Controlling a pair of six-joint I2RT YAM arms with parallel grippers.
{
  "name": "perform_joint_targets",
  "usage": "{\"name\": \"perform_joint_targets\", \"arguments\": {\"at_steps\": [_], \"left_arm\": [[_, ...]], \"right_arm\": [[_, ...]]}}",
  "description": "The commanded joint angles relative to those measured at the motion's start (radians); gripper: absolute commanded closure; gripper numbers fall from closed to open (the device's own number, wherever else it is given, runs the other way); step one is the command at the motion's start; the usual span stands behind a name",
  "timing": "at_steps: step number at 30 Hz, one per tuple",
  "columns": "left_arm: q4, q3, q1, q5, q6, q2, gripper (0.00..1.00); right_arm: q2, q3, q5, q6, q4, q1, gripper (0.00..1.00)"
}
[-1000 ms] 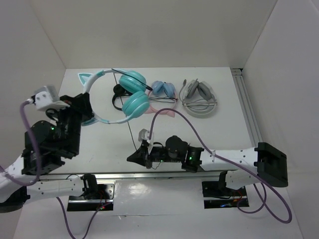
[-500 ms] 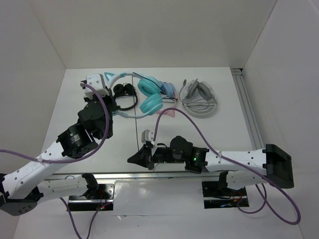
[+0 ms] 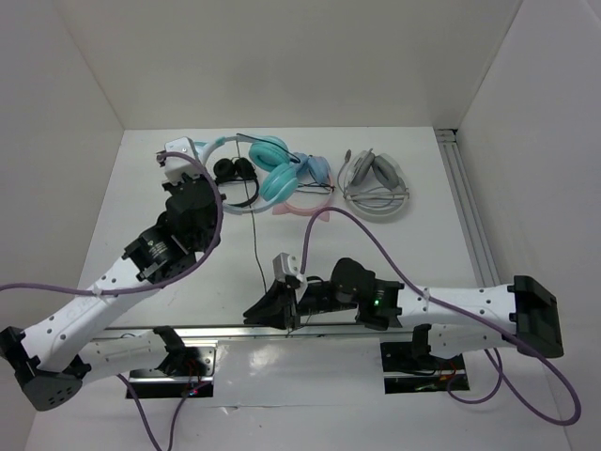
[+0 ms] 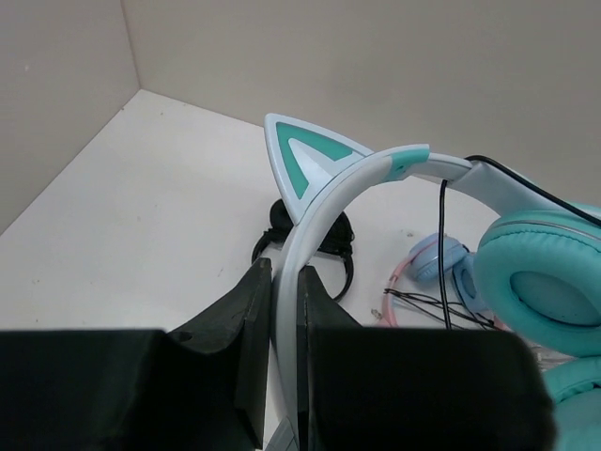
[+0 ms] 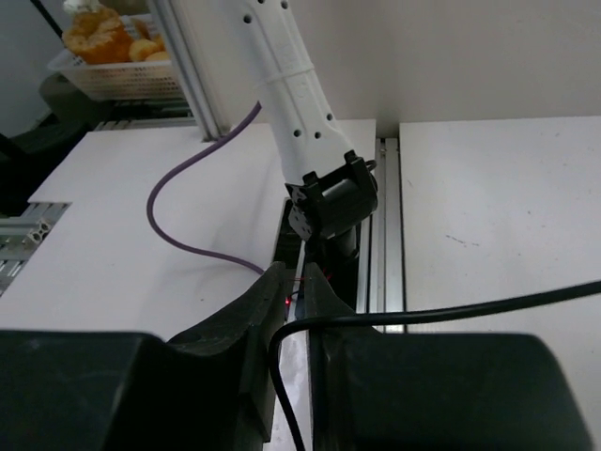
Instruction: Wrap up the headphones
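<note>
The headphones have teal cups (image 3: 274, 165) and a white headband (image 3: 218, 145) with cat ears. My left gripper (image 3: 208, 188) is shut on the headband and holds the headphones at the back of the table, above the other pairs. In the left wrist view the headband (image 4: 324, 202) runs between my jaws (image 4: 285, 287), with a cat ear (image 4: 305, 164) above and a teal cup (image 4: 545, 282) to the right. The thin black cable (image 3: 255, 246) runs down to my right gripper (image 3: 255, 308), which is slightly open around it near the front edge. In the right wrist view the cable (image 5: 451, 315) loops through the right gripper (image 5: 296, 293).
A small black pair (image 3: 235, 173) lies under the headband. A light-blue pair with a pink band (image 3: 315, 174) and a grey pair (image 3: 376, 183) lie at the back. A metal rail (image 3: 467, 211) runs along the right edge. White walls enclose the table.
My left arm swung the headphones right and toward the back, over the other pairs. My right gripper, with the cable in it, moved slightly toward the front edge.
</note>
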Motion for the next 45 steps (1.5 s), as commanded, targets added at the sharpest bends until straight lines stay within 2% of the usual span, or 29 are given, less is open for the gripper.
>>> {"name": "perform_joint_targets", "arguments": {"at_steps": [1, 19, 24, 25, 27, 28, 29, 32, 33, 36, 40, 45], "left_arm": [[0.097, 0.014, 0.033, 0.006, -0.080, 0.011, 1.00], [0.063, 0.016, 0.157, 0.049, -0.101, 0.141, 1.00], [0.042, 0.016, 0.167, 0.058, -0.124, 0.152, 1.00], [0.054, 0.006, 0.167, 0.058, -0.124, 0.152, 1.00], [0.054, 0.006, 0.167, 0.058, -0.113, 0.161, 1.00], [0.037, 0.006, 0.167, 0.046, -0.100, 0.176, 1.00], [0.014, 0.018, 0.167, 0.046, -0.100, 0.186, 1.00], [-0.038, 0.080, 0.167, 0.081, -0.041, 0.226, 1.00], [-0.053, 0.092, 0.167, 0.098, -0.014, 0.226, 1.00], [-0.047, 0.091, 0.139, 0.170, 0.119, 0.210, 1.00], [-0.049, 0.078, 0.053, 0.247, 0.314, 0.174, 1.00], [-0.152, 0.098, -0.059, 0.330, 0.396, 0.117, 1.00]], "right_arm": [[-0.059, -0.007, -0.055, 0.014, 0.029, 0.017, 0.78], [-0.174, -0.009, -0.075, 0.033, -0.012, 0.044, 0.72], [-0.205, -0.009, -0.059, 0.019, -0.040, 0.067, 0.72], [-0.205, 0.000, -0.036, 0.019, -0.049, 0.078, 0.77], [-0.216, 0.023, -0.010, -0.025, -0.126, 0.089, 0.86], [-0.228, 0.061, 0.024, -0.039, -0.165, 0.098, 0.97], [-0.228, 0.085, 0.040, -0.058, -0.210, 0.098, 1.00], [-0.228, 0.215, 0.127, -0.142, -0.446, 0.098, 1.00], [-0.228, 0.253, 0.145, -0.163, -0.573, 0.098, 1.00], [-0.217, 0.379, 0.263, -0.213, -0.765, 0.098, 1.00], [-0.226, 0.462, 0.426, -0.243, -0.896, 0.098, 1.00], [-0.245, 0.510, 0.533, -0.265, -0.979, 0.098, 1.00]]}}
